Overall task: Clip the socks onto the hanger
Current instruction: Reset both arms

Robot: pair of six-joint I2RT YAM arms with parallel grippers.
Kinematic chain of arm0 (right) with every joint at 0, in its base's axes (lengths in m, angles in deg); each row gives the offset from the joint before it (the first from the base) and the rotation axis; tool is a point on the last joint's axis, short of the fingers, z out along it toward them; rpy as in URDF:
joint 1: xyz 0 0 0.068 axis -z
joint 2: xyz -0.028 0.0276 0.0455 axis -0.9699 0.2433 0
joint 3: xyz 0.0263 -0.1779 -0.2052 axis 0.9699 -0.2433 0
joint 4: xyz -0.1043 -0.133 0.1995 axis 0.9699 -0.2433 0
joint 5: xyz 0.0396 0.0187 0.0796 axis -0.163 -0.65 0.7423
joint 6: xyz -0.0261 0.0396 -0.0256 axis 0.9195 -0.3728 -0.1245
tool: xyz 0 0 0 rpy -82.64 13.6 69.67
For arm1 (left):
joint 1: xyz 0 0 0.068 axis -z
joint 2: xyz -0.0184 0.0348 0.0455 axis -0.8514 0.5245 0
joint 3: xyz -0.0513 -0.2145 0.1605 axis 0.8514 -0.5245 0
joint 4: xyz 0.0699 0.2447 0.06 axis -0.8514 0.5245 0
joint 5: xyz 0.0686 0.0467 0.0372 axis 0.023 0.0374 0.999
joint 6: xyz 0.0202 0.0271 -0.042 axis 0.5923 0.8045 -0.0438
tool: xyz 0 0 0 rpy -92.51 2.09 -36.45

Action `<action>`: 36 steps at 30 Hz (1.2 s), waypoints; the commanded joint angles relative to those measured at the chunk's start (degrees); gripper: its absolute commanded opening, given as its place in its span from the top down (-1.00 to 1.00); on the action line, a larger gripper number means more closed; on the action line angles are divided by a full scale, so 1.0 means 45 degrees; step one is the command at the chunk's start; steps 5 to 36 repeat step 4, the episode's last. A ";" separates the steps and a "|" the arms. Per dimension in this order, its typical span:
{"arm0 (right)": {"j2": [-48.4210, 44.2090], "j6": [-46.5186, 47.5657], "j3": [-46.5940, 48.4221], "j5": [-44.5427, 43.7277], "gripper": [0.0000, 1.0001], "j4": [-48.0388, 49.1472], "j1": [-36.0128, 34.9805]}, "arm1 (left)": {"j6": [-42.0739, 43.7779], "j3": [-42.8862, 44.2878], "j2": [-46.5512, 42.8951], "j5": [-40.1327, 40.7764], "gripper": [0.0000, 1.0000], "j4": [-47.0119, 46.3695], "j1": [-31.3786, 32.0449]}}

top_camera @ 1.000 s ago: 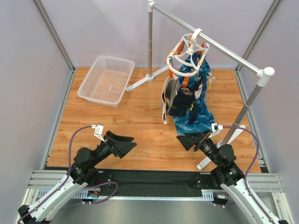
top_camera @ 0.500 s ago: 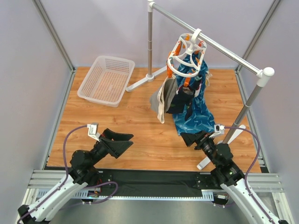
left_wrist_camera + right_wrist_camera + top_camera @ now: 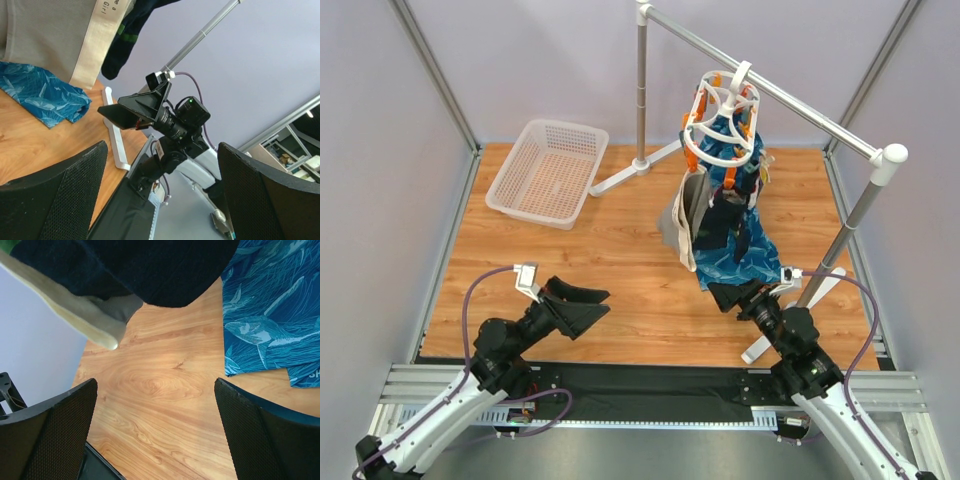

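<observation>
A white mesh basket [image 3: 548,172] sits far left on the wooden bench [image 3: 620,250]; a blue patterned cloth [image 3: 745,262] hangs beneath the grey rail [image 3: 790,97].

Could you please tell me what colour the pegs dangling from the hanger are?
Orange. The pegs show best in the top external view.

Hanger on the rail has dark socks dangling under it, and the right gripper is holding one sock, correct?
Not quite. The hanger does hang on the rail with dark socks under it, but the right gripper holds nothing: the right wrist view shows its fingers wide apart over bare wood.
</observation>
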 commanded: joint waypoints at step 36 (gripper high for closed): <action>-0.0891 -0.0147 -0.1475 0.0163 -1.00 -0.1094 -0.0098 | 0.0189 -0.1959 0.0510 -0.0273 -0.91 -0.0874 -0.0025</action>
